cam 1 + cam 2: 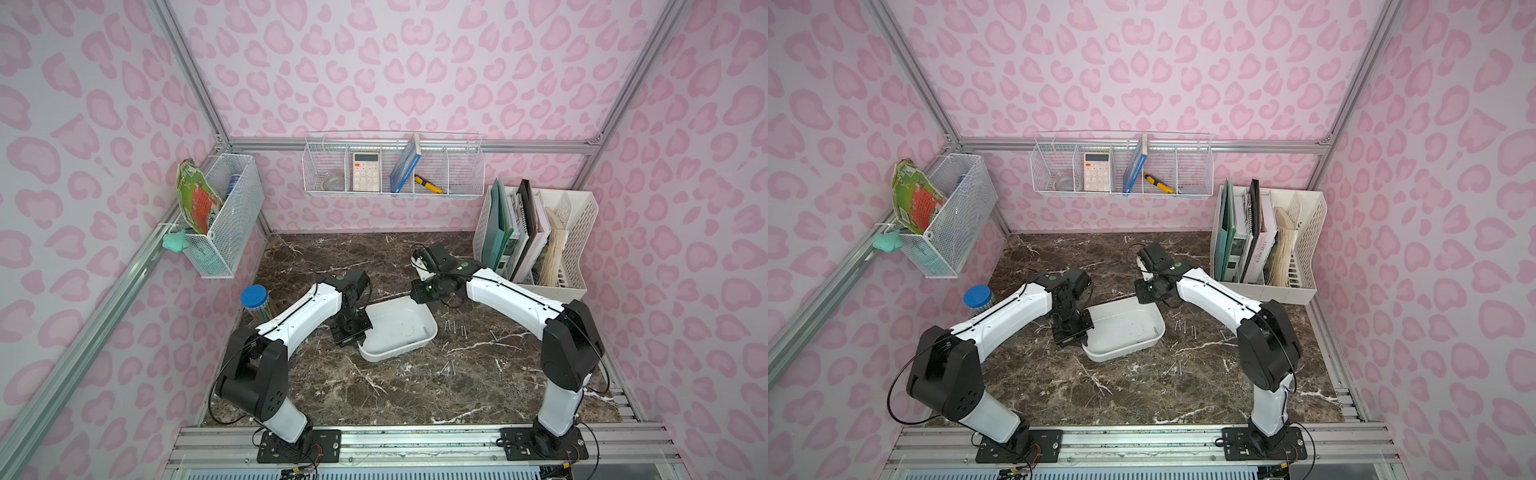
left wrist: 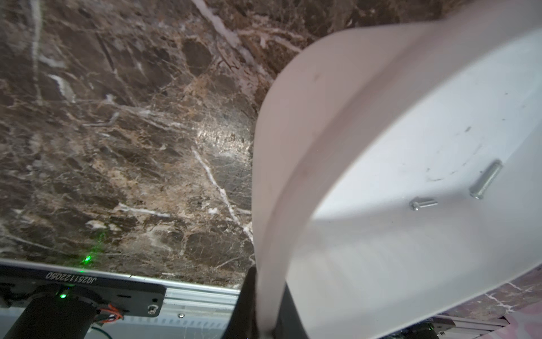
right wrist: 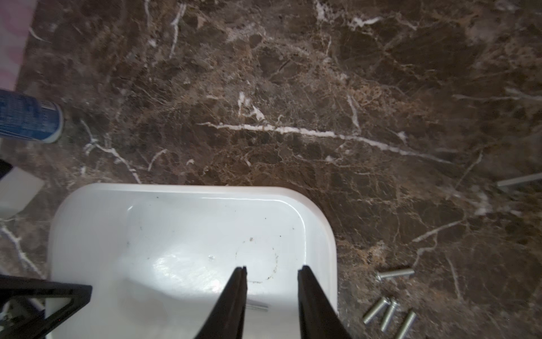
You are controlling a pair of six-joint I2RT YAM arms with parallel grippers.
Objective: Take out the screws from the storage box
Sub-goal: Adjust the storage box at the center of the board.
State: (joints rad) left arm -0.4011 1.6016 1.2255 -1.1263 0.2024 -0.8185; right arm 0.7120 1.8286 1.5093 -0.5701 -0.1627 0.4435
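The storage box, a shallow white tray, lies mid-table in both top views. My left gripper is shut on its left wall, which passes between the two fingers. Two silver screws lie inside the box. My right gripper hangs open above the box's far right corner. A blurred screw shows below its jaws, inside the box. Several screws lie on the marble just right of the box. Two more screws lie nearer the front.
A blue-capped jar stands at the table's left edge behind my left arm. A white file organizer with books fills the back right corner. Wire baskets hang on the back and left walls.
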